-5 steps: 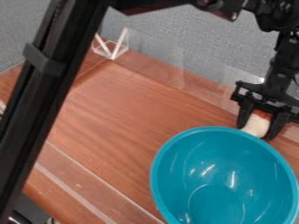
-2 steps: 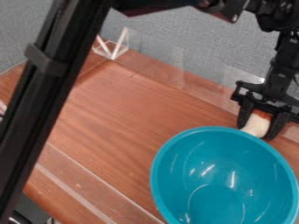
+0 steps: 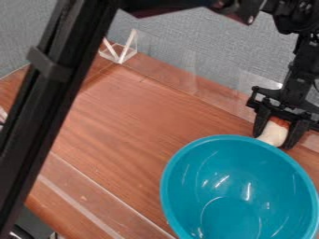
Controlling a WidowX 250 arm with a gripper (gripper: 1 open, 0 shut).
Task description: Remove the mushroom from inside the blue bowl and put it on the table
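The blue bowl (image 3: 237, 189) fills the lower right of the camera view, its glossy inside bare. Just behind its far rim, my gripper (image 3: 279, 132) points down at the table (image 3: 125, 112). Its black fingers are shut on the mushroom (image 3: 273, 134), a small cream piece with an orange tinge showing between them. The mushroom's lower part is hidden behind the bowl's rim, so I cannot tell whether it touches the wood.
A black arm link (image 3: 56, 103) crosses the left foreground from top to bottom and hides part of the table. Low clear acrylic walls (image 3: 162, 67) edge the far side, with a white bracket (image 3: 121, 47) at the back corner.
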